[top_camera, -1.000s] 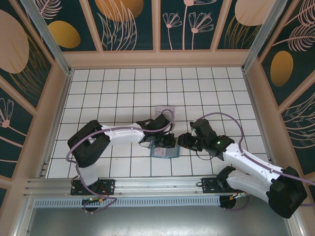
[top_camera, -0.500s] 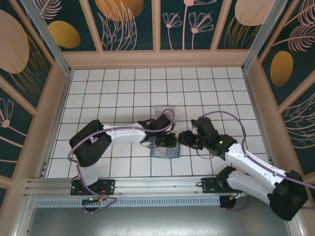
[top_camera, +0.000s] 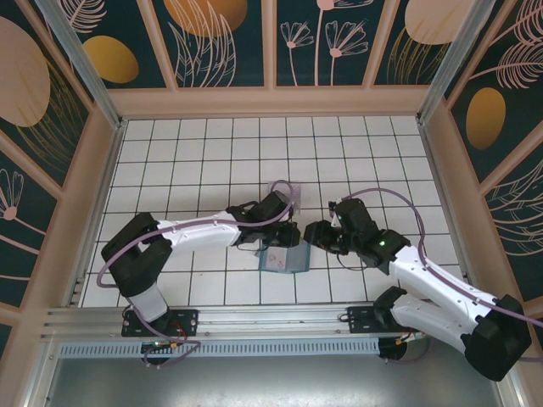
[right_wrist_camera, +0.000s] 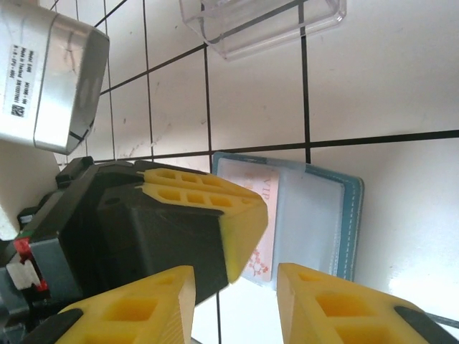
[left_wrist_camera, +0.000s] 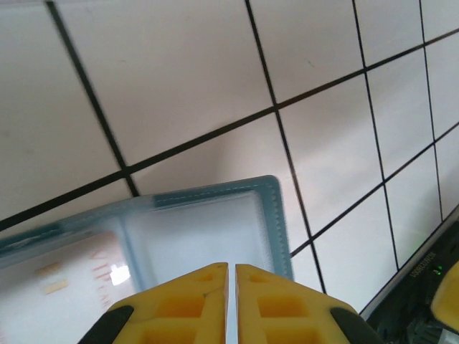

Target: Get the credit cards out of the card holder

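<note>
The slate-blue card holder (top_camera: 281, 261) lies open on the white tiles, its clear sleeves facing up (left_wrist_camera: 273, 215) (right_wrist_camera: 351, 215). A pale credit card (right_wrist_camera: 266, 192) with "VIP" and pink flower print sits inside the left sleeve (left_wrist_camera: 86, 271). My left gripper (top_camera: 289, 242) (left_wrist_camera: 232, 267) is shut, with nothing between its yellow fingers (right_wrist_camera: 215, 204). Its tips are above the holder's right half, over the empty sleeve. My right gripper (top_camera: 310, 234) (right_wrist_camera: 237, 278) is open just beside the holder's right edge, holding nothing.
A clear plastic box (top_camera: 282, 191) (right_wrist_camera: 262, 21) stands one tile beyond the holder. The two grippers are close together over the holder. Wooden walls ring the tiled floor.
The left arm has swung, its elbow moving left and its wrist shifting slightly farther from the bases. The right gripper has risen a little. The holder has stayed in place.
</note>
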